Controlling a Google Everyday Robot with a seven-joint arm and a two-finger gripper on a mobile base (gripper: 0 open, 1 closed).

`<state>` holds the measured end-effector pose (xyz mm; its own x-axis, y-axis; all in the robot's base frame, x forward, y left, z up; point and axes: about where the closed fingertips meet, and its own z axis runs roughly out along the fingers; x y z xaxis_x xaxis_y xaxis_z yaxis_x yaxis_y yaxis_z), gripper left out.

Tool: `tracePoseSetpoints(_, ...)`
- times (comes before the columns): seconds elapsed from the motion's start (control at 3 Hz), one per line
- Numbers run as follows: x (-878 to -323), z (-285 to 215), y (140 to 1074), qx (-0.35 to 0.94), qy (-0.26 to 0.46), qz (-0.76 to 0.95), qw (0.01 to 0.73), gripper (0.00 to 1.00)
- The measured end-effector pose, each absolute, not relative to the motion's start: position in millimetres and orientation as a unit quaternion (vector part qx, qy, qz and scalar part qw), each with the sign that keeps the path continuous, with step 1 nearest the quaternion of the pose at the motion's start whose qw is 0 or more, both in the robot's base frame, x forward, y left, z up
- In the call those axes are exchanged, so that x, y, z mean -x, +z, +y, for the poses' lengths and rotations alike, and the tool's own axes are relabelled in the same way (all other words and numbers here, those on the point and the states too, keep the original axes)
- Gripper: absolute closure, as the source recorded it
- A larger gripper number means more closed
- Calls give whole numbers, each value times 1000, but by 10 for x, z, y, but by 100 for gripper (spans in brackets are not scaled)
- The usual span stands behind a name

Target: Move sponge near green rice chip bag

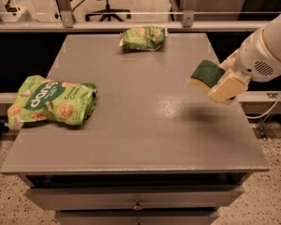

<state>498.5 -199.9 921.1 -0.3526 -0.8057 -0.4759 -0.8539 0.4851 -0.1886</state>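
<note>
A: Over the right side of the table, up off the surface: claw, clamped on the sponge. Green scrub face turned up and leftward, pale yellow foam beneath it.

B: Touching the table anywhere?

A: No. Held apart from it, with a dim shadow on the top just below the claw.

B: And the green rice chip bag?

A: Far to the left of the claw and nearer the camera. Lying flat, well apart from the sponge. Hanging a little over the table's left edge.

B: Room between the two?

A: Open grey top all the way from under the claw across to the bag. One other thing up there: smaller green snack bag, left of the claw and farther back, lying right at the far edge.

B: Edges close to the claw?

A: Right edge nearest, just to the claw's right and under the white arm. Front edge well toward the camera from the claw, with a drawer front below it.
</note>
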Motion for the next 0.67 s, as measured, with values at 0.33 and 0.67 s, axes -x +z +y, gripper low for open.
tracePoseSetpoints(0.33, -4990, -1464, 9099, 533, 80, 795, 278, 100)
tracePoseSetpoints(0.67, -4891, -728, 9002, 579, 121, 753, 288, 100)
